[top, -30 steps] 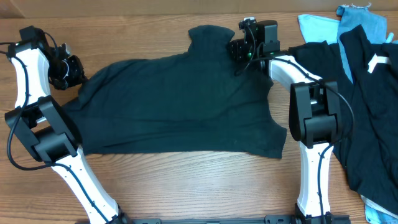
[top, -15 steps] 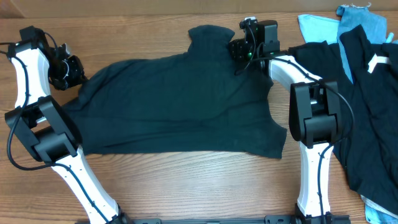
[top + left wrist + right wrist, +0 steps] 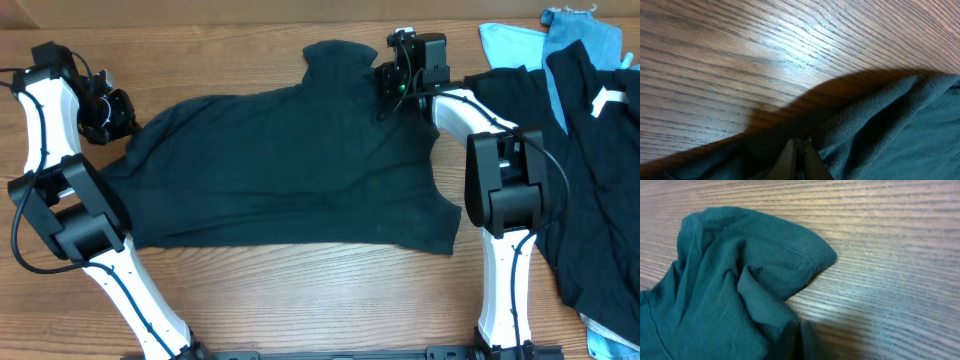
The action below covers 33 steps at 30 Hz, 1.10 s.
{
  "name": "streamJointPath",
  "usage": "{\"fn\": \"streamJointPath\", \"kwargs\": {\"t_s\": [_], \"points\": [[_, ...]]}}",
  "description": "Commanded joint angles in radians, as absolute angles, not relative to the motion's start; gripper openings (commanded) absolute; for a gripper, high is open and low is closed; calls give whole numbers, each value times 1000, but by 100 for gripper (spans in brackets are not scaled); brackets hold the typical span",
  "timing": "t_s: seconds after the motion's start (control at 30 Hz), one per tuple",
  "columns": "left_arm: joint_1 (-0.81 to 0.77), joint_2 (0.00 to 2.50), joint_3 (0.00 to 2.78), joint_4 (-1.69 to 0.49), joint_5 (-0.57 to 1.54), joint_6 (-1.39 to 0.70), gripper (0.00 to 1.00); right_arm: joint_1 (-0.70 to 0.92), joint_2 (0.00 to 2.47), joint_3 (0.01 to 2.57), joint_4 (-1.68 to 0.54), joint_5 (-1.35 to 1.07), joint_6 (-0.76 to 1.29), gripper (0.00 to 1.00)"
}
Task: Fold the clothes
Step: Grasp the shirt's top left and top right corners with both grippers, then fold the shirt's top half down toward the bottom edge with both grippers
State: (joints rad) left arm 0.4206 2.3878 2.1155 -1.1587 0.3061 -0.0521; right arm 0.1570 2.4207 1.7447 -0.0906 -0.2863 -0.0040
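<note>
Shirt (image 3: 290, 170) spread at table (image 3: 300, 300) ctr, clothes pile (image 3: 590, 170) to its R.

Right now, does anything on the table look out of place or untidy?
Yes. The spread shirt is not flat: its far sleeve is bunched into folds. At the right edge of the table the other clothes lie in a loose heap. No damage shows.
</note>
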Motion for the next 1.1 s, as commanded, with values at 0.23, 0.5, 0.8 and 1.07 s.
{"fn": "streamJointPath", "kwargs": {"t_s": [0.23,0.5,0.8,1.07], "points": [[427,2365,2114,-1155,304,-52,4,153,2385,1760,-126,-294,-11,37],[427,2365,2114,-1155,304,-49,4,152,2385,1761,-113,-289,-32,4],[480,2220,2163,-1169,304,-22,4,61,2120,1776,-364,-297,107,4],[525,2202,2163,-1307,316,-22,4,-27,2036,1776,-782,-407,106,4]]}}
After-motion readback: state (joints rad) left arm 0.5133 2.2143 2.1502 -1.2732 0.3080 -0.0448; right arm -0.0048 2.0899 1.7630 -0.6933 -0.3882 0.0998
